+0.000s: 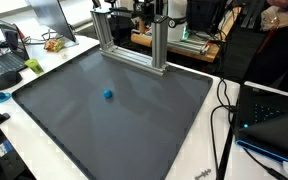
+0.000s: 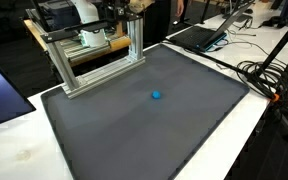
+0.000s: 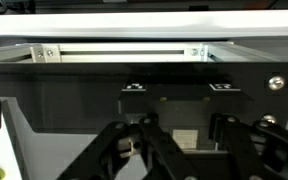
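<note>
Dark grey mat [image 1: 104, 130] covers pretty much the whole tabletop, office clutter all around it. Closest in, the wrist view has the gripper [image 3: 174, 150] along the bottom edge, black linkages folded in and the jaws about half open with most likely something between them, as far as I can make out in that dim shot. Right in front of the gripper sits the aluminium frame [image 3: 124, 52], its silver rail running straight across; both exterior views show the frame standing on the mat's back edge [image 2: 94, 60]. Past the frame, out on the open mat and well apart from the gripper, is a small blue ball [image 1: 108, 95] sitting by itself [image 2: 156, 96]. Farthest out, off the mat, a laptop [image 2: 199, 35] and some black cables [image 2: 264, 75].
</note>
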You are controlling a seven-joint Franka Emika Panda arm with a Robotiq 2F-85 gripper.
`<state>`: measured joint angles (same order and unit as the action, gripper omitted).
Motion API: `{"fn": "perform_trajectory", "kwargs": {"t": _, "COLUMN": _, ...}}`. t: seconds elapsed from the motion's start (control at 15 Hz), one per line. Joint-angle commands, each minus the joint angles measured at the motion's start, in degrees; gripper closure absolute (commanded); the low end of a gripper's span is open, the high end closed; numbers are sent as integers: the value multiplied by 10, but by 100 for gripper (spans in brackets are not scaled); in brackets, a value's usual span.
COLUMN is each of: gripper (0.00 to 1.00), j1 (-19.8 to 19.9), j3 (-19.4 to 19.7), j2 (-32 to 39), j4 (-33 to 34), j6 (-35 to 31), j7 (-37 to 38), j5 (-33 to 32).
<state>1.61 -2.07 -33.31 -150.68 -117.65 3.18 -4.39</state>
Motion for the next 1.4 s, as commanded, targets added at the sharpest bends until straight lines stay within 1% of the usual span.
{"fn": "perform_trajectory", "kwargs": {"t": 0.0, "gripper": 78, "j1": -2, "j3": -2, "j2": 8, "j4": 14, "j6": 33, "j7": 15, "j5": 3}}
{"fn": "perform_trajectory", "kwargs": {"t": 0.2, "gripper": 78, "j1": 1, "j3": -5, "j2": 9, "j4": 18, "j6": 37, "j7": 27, "j5": 2}}
{"fn": "perform_trajectory", "kwargs": {"t": 0.33, "gripper": 78, "j1": 5, "j3": -8, "j2": 9, "j4": 29, "j6": 49, "j7": 45, "j5": 1}}
{"fn": "perform_trajectory", "kwargs": {"t": 0.67, "gripper": 78, "j1": 12, "j3": -14, "j2": 12, "j4": 53, "j6": 50, "j7": 85, "j5": -5}}
{"fn": "perform_trajectory", "kwargs": {"t": 1.07, "gripper": 78, "j1": 12, "j3": -25, "j2": 37, "j4": 83, "j6": 11, "j7": 116, "j5": -9}}
{"fn": "perform_trajectory", "kwargs": {"t": 1.33, "gripper": 78, "j1": 12, "j3": -30, "j2": 80, "j4": 119, "j6": -15, "j7": 124, "j5": -12}}
